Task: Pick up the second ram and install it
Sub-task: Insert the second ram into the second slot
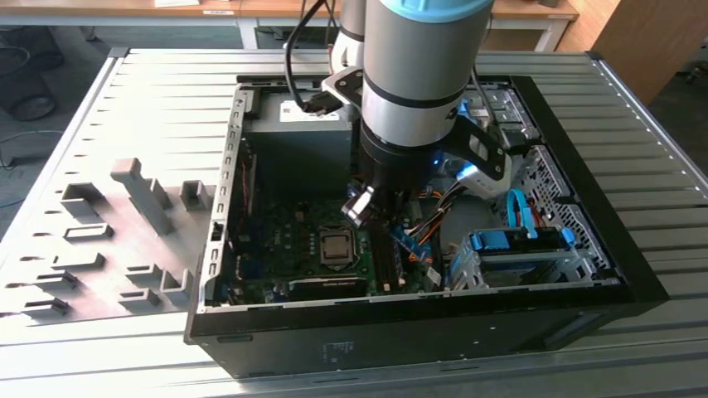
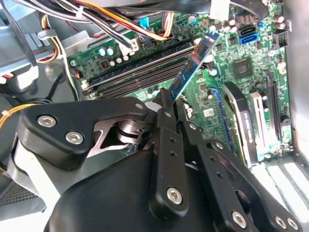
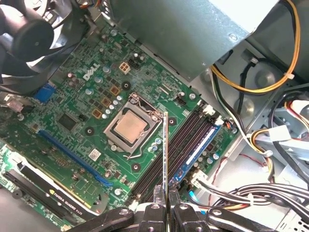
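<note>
Grey slatted metal forms the table (image 1: 619, 99), and an open computer case (image 1: 443, 332) lies on it, short of the table's near edge in the exterior view. Toward the table's edge at the exterior view's left stand several grey holder blocks (image 1: 133, 215) with slots. The arm (image 1: 415, 75) comes from above into the case, and the gripper (image 1: 366, 207) hangs low over the motherboard (image 3: 91, 121).

In both wrist views we see the 2 fingers (image 3: 157, 200) clenched on the second ram (image 3: 166, 145). They grasp it by 1 end, and the stick points away from the fingertips toward the board. In the first wrist view it appears edge-on, as a thin line between the processor (image 3: 131, 126) and the memory slots (image 3: 186, 140). In the second wrist view its flat blue face is turned to us. It is not seated in any slot; whether its far end touches the board, we cannot tell.

1 other stick (image 3: 202, 145), also blue, sits in the slot farthest from the processor. Bundles of cables (image 3: 270, 82) lie beside the slots, toward the case wall.
</note>
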Tool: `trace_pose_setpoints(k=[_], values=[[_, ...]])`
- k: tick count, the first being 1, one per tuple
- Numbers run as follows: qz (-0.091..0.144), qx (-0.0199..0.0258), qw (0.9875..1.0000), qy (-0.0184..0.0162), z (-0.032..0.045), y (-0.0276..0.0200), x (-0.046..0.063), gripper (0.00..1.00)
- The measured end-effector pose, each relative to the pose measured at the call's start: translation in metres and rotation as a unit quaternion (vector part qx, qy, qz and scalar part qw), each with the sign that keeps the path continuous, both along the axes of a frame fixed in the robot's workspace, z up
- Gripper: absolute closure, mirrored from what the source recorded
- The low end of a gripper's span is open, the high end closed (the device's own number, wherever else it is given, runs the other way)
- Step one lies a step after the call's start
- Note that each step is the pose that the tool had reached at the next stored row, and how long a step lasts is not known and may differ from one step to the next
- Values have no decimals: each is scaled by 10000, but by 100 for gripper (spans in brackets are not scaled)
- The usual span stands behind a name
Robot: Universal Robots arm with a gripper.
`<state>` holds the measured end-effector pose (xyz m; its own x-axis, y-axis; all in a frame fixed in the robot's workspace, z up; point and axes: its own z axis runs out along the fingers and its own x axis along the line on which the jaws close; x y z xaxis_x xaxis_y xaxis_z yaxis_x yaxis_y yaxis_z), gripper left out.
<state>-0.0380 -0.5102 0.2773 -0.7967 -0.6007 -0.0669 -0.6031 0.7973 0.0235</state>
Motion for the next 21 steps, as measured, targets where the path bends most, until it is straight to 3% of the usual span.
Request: trace_pose_setpoints(k=[21], values=[[-410, 0, 9992, 0, -1, 0, 0, 86]])
